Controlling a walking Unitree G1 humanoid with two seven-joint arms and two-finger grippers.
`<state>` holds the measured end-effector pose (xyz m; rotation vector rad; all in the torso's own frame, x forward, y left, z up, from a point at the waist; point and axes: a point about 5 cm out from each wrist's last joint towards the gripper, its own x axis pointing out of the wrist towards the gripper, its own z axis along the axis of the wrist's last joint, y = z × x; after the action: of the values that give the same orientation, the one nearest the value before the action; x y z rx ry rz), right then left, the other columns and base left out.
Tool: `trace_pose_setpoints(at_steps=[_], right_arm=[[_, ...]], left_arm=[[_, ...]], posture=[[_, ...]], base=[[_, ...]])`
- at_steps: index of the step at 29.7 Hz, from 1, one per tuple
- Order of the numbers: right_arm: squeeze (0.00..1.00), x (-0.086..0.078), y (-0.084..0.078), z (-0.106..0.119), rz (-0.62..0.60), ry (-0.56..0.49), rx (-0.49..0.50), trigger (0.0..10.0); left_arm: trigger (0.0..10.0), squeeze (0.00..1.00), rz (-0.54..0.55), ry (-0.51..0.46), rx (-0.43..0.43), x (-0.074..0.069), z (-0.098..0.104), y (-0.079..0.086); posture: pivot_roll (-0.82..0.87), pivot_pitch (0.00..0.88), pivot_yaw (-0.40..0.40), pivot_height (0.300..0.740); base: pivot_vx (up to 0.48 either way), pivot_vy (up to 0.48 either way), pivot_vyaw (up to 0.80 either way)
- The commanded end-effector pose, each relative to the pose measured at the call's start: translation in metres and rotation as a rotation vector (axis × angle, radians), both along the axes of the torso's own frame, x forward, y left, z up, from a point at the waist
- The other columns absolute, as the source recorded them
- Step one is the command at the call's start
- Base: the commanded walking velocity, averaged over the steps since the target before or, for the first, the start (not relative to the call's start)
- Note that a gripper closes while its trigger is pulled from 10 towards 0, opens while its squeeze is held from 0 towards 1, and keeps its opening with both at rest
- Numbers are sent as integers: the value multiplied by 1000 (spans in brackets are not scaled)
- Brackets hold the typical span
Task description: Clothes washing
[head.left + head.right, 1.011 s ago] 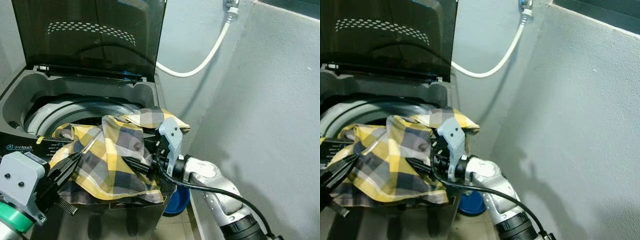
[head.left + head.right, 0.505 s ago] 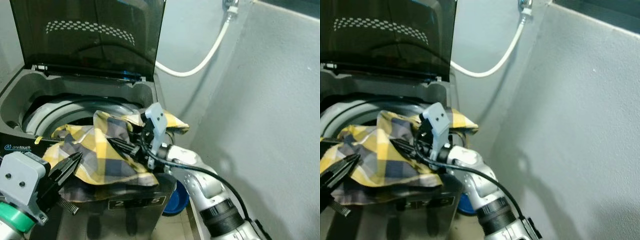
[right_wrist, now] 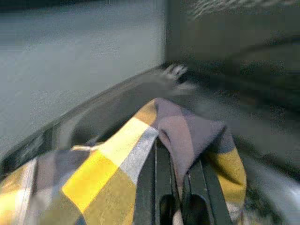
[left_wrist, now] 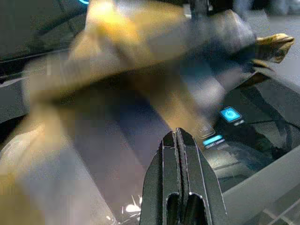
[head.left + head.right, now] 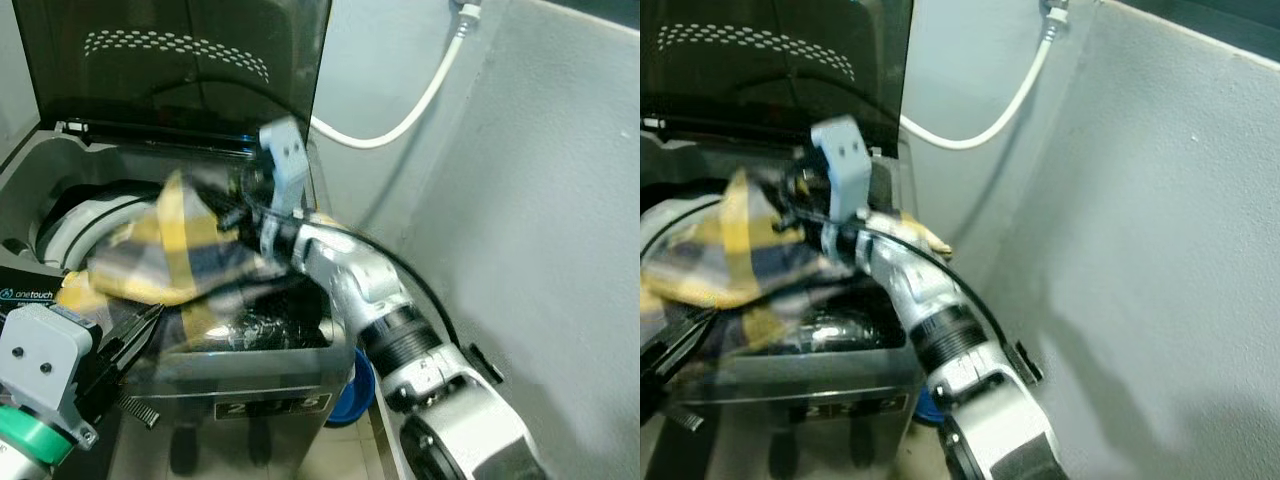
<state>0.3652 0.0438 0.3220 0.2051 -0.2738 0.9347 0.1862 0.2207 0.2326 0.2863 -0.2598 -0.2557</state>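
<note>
Washing machine [image 5: 250, 360], one, top-loading, grey, its dark tinted lid [image 5: 180, 70] standing raised at the back. Checked cloth [image 5: 170, 255], one, yellow, grey and white, blurred, bunched over the open tub and lifted above its front rim; one corner trails over the machine's right edge [image 5: 925, 238]. The machine's glossy black control panel glints in front of the tub below the cloth. Right hand [image 5: 235, 215], one, reaching over the tub from the right, its two black fingers [image 3: 161, 185] closed on a fold of the checked cloth, which drapes over them in the right wrist view. Left hand [image 5: 135, 335], one, low at the machine's front left corner, its two fingers [image 4: 178, 159] pressed together with nothing between them, the cloth hanging just beyond their tips. White hose [image 5: 400, 125], one, looping from a fitting high on the grey wall [image 5: 540, 220] down behind the machine. Blue basin [image 5: 355, 395], one, on the floor beside the machine.
</note>
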Motion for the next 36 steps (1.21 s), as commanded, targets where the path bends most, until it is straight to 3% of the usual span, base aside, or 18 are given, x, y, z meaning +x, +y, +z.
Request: trace_pose_setpoints(at_steps=[1, 6, 9, 12, 13, 14, 15, 16, 19, 20, 24, 26, 27, 28, 30, 33, 35, 36], right_arm=[[0, -7, 15, 15, -20, 15, 128, 0], [0, 16, -25, 47, -254, 21, 344, 0], [0, 19, -32, 49, -273, 23, 359, 0], [0, 21, -32, 44, -262, 23, 275, 0], [0, 18, -21, 28, -161, -26, 90, 10000], [0, 18, -21, 28, -161, -26, 90, 10000], [0, 15, -13, 12, -64, -53, -59, 10000], [1000, 10, -8, -2, 50, -57, -137, 10000], [1000, 3, -5, -10, 175, -55, -167, 10000], [1000, -13, -1, -17, 398, -88, -184, 10000], [1000, -22, -1, -15, 492, -117, -185, 10000], [910, -28, -3, -6, 528, -165, -146, 10000], [0, -17, -10, 5, 403, -153, -74, 10000], [0, -17, -10, 5, 403, -153, -74, 10000], [0, 2, -24, 18, 205, -111, 37, 10000], [0, 8, -31, 22, 142, -95, 75, 10000], [0, 20, -57, 32, -8, -105, 149, 10000], [0, 20, -57, 32, -8, -105, 149, 10000]], left_arm=[[10000, 0, -3, 7, 2, -1, -3, -2], [10000, 0, 0, 5, 8, -1, -3, -2], [10000, 0, -3, 5, 8, 0, -2, -2], [10000, 0, -6, 5, 9, 1, -2, -2], [10000, 0, -13, 5, 12, 2, -2, -3], [10000, 0, -13, 5, 12, 2, -2, -3], [10000, 0, -18, 6, 15, 4, -2, -3], [10000, 0, -21, 6, 17, 5, -2, -4], [10000, 0, -24, 6, 18, 6, -2, -3], [10000, 0, -33, 9, 20, 7, -2, -4], [10000, 0, -40, 11, 23, 8, -2, -4], [10000, 0, -47, 12, 27, 10, -1, -4], [10000, 0, -50, 12, 30, 11, -1, -4], [10000, 0, -50, 12, 30, 11, -1, -4], [10000, 0, -55, 11, 32, 12, 0, -4], [10000, 0, -56, 10, 33, 12, 0, -4], [10000, 0, -62, 13, 37, 13, 0, -4], [10000, 0, -62, 13, 37, 13, 0, -4]], posture=[[114, 77, -156, 740], [112, 72, -145, 740], [111, 71, -143, 740], [109, 70, -135, 740], [104, 71, -128, 740], [104, 71, -128, 740], [105, 71, -127, 740], [105, 71, -127, 740], [100, 72, -114, 740], [97, 72, -108, 740], [98, 72, -101, 740], [97, 70, -94, 740], [97, 68, -89, 740], [97, 68, -89, 740], [97, 67, -83, 740], [97, 67, -83, 740], [97, 67, -83, 740], [97, 67, -83, 740]], base=[[0, 0, 0], [0, 0, 0], [0, 0, 0], [0, 0, 0], [0, 0, 0], [0, 0, 0], [0, 0, 0], [0, 0, 0], [0, 0, 0], [0, 0, 0], [0, 0, 0], [0, 0, 0], [0, 0, 0], [0, 0, 0], [0, 0, 0], [0, 0, 0], [0, 0, 0], [0, 0, 0]])
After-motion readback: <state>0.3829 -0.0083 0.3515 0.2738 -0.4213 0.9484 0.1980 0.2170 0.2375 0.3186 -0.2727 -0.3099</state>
